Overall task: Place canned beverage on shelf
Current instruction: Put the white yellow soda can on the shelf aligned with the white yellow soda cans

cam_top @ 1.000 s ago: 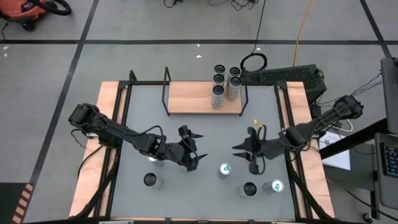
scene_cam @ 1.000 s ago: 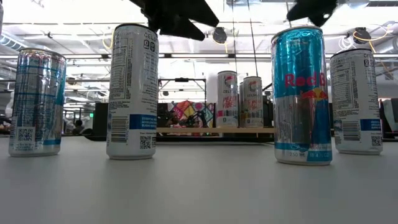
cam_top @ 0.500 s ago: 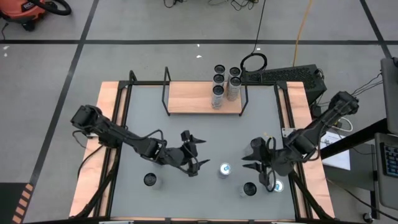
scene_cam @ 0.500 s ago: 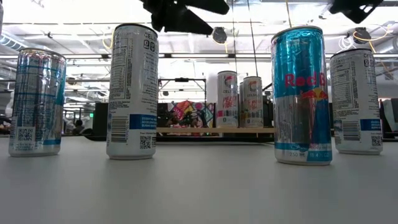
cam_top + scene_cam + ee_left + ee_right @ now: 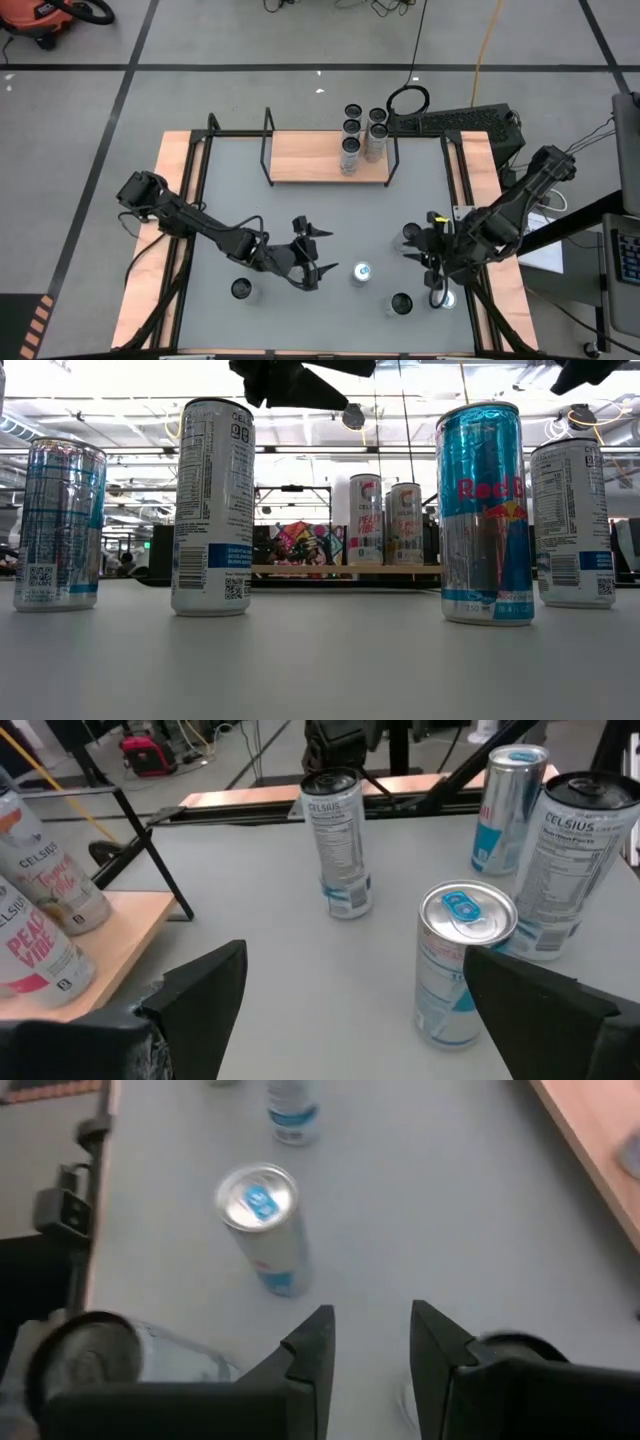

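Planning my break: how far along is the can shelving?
Done: several shelved cans stand on the shelf. In hand: nothing; the left gripper is open beside a blue-topped can, the right gripper empty above the table. Left: several loose cans there.

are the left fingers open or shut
Open. In the left wrist view the two dark fingers stand far apart with bare table between them, empty, aimed at the blue-tab can.
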Controlling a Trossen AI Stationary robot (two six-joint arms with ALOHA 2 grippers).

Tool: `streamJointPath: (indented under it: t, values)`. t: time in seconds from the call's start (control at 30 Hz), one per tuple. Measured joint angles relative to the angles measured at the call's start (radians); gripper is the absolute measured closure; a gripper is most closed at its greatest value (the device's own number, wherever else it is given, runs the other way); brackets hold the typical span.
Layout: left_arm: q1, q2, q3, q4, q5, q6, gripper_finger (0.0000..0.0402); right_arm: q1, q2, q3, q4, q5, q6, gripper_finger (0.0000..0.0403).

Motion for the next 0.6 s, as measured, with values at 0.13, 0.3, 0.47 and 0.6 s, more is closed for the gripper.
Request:
streamJointPath:
  t: [0.13,0.3,0.47,0.6]
  values:
    - [0.000,0.000,0.000,-0.001,0.000,0.025,0.0034,0.000,0.000,0.013,-0.092,-0.002,0.059,0.0322]
    - [0.000,0.000,0.000,-0.009,0.000,0.023,0.0034,0.000,0.000,0.014,-0.103,-0.003,0.093,0.0282]
    - [0.000,0.000,0.000,-0.009,0.000,0.023,0.0034,0.000,0.000,0.014,-0.103,-0.003,0.093,0.0235]
    - [0.000,0.000,0.000,-0.011,0.000,0.020,0.0034,0.000,0.000,0.014,-0.103,-0.003,0.083,0.0206]
